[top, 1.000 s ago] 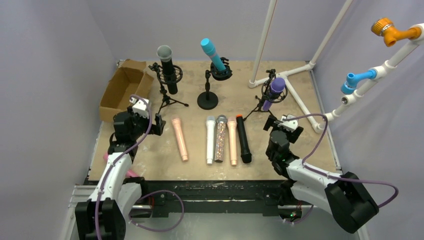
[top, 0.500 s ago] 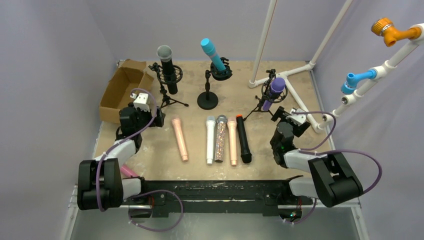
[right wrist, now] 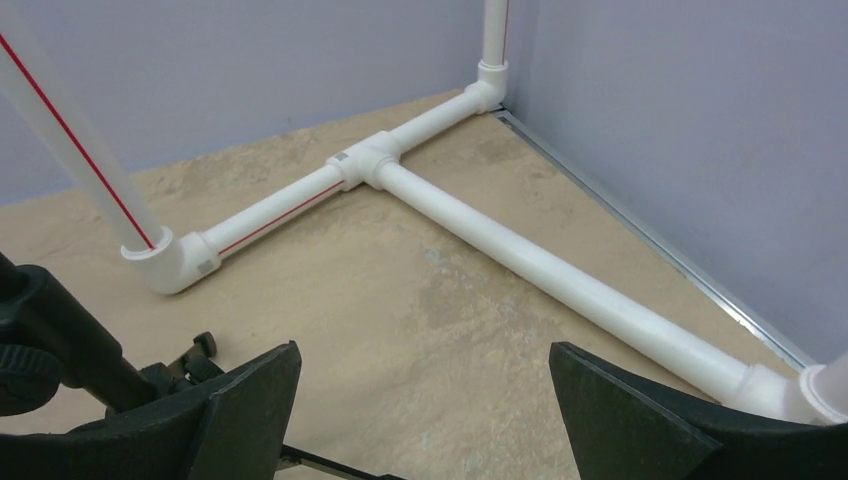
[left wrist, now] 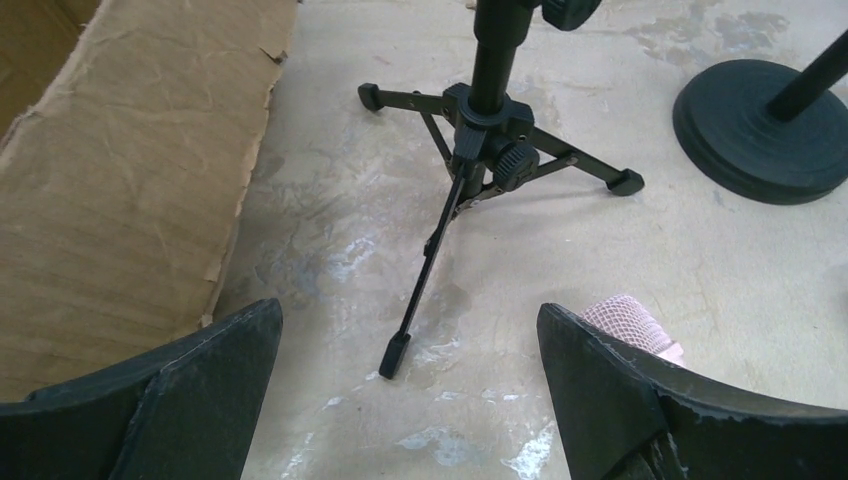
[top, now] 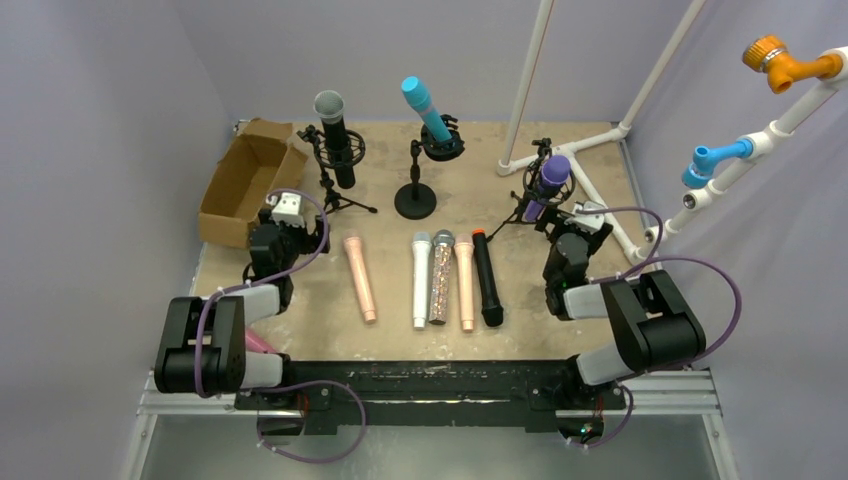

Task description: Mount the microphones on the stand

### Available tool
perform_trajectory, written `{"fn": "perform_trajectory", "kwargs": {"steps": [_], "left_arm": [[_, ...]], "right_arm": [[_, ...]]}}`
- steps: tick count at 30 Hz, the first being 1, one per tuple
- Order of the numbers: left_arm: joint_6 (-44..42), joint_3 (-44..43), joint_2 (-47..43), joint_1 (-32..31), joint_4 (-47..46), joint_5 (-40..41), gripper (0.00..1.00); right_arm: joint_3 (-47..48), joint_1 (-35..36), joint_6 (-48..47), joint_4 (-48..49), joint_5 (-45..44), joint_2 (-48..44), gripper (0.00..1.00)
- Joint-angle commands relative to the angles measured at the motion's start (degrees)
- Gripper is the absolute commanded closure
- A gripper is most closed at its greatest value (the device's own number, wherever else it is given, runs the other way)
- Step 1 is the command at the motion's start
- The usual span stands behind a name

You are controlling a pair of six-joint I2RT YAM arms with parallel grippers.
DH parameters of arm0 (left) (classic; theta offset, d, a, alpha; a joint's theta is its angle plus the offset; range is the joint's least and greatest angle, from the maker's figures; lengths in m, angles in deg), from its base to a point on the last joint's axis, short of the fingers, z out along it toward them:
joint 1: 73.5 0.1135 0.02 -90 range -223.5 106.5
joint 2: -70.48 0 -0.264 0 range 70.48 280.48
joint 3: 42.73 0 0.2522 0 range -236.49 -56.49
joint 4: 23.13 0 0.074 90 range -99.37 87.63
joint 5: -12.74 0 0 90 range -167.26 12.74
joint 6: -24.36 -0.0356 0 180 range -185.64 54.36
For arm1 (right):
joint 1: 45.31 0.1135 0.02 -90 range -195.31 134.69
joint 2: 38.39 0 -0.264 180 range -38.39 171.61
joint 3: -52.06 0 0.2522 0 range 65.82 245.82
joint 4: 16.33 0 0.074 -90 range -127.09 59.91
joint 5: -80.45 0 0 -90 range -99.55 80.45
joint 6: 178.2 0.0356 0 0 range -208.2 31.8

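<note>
The table carries a white pipe frame at its far right and a cardboard box at its far left. Three stands along the back each hold one: a black microphone, a teal microphone and a purple microphone. A row of loose microphones lies flat mid-table (pink, white, glitter, peach, black). The left gripper is spread wide and empty by the left tripod's foot. The right gripper, equally wide and empty, faces the pipes.
</note>
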Motion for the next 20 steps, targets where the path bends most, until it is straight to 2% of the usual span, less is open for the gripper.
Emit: {"fn": "perform_trajectory", "kwargs": {"steps": [1,3,4,5,7,9,11,13,20], "left_arm": [[-0.99,0.38,0.11,-0.38,-7.19,1.75,0.00],[-1.00,0.53,-0.02,-0.38,-6.98,1.75,0.00],[-1.04,0.79,0.30,-0.38,-8.48,1.76,0.00],[-1.01,0.85,0.19,-0.36,-8.06,1.87,0.00],[-0.99,0.70,0.13,-0.30,-8.09,1.85,0.00],[-0.99,0.77,0.20,-0.34,-7.99,1.78,0.00],[-0.99,0.82,0.18,-0.31,-8.08,1.85,0.00],[-0.99,0.53,0.29,-0.30,-7.77,1.75,0.00],[-0.99,0.58,0.22,-0.29,-7.73,1.85,0.00]], "right_arm": [[3.23,-3.15,0.02,-1.05,8.68,-0.30,0.02],[0.85,-3.92,0.35,2.63,12.47,0.27,0.01],[-2.43,-4.02,-2.35,14.52,11.75,3.13,0.01],[-4.92,-3.94,-3.67,18.76,10.61,3.27,0.01],[-3.51,-4.16,0.43,9.26,12.29,0.36,0.01],[0.02,-4.27,-1.69,8.25,11.40,2.66,0.01],[0.40,-4.56,0.76,3.59,11.84,1.12,0.01],[-0.37,-4.53,-1.06,8.17,11.48,2.32,0.01],[-0.43,-4.57,-0.34,7.36,11.70,1.82,0.01]]}}
